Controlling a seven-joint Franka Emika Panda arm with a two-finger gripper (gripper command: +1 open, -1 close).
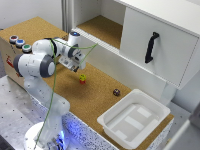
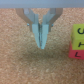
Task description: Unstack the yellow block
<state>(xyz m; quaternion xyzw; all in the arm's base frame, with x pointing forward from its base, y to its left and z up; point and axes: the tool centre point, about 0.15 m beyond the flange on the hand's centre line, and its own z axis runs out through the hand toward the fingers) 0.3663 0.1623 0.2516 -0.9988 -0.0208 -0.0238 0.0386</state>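
The fingers (image 2: 42, 44) are pressed together, holding nothing, above the cork surface (image 1: 100, 102). The yellow block (image 1: 82, 76) sits stacked on a red block (image 1: 83, 80), just beside them.

Cork top (image 1: 95, 97) beneath the end effector, speckled brown, ending at a white panel below an open recess (image 1: 102, 27). White cabinet (image 1: 155, 42) past the end effector toward the exterior view's right, black handle (image 1: 151, 47) on its door. White wall (image 1: 20, 11) behind. Perforated metal plate (image 1: 12, 107) lower down, well below the end effector. Even, soft light throughout.
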